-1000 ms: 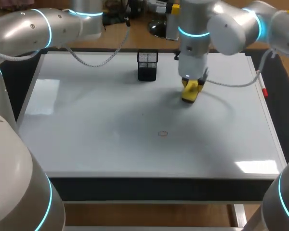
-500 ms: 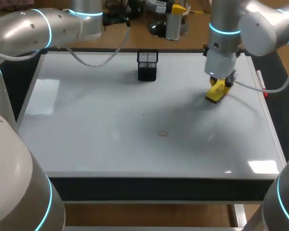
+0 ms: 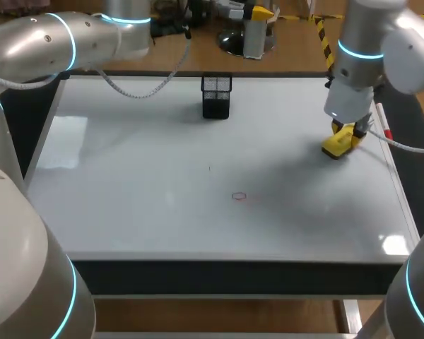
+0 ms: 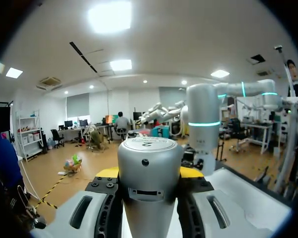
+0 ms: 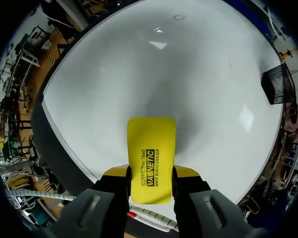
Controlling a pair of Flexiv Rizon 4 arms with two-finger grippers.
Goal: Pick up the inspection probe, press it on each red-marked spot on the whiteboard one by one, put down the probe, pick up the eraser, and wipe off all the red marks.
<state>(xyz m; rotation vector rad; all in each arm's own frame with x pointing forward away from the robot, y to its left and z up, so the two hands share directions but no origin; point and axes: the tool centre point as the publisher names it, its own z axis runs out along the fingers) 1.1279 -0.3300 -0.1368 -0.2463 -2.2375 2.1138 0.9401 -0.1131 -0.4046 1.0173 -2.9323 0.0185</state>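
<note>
- One whiteboard [image 3: 127, 212] is counted.
- One red mark [image 3: 239, 196], a small ring, is counted on it.
- One yellow eraser [image 3: 338, 144] is counted.
- One black mesh holder [image 3: 216, 97] is counted.
- One pen with a red end [image 3: 386, 130] is counted at the board's right edge.
- Two arms are counted: the left arm [image 3: 49, 42] and the right arm [image 3: 367, 42].
- Two yellow fingertips [image 5: 115, 173] are counted on the right gripper [image 5: 149, 174], one on each side of the eraser.

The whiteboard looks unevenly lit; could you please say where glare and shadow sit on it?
Head view: the whiteboard has pale glare patches at its left side and near right corner, and a soft grey shadow lies between the eraser and the red mark. Right wrist view: two bright reflections on the whiteboard, a dim shadow just ahead of the eraser.
</note>
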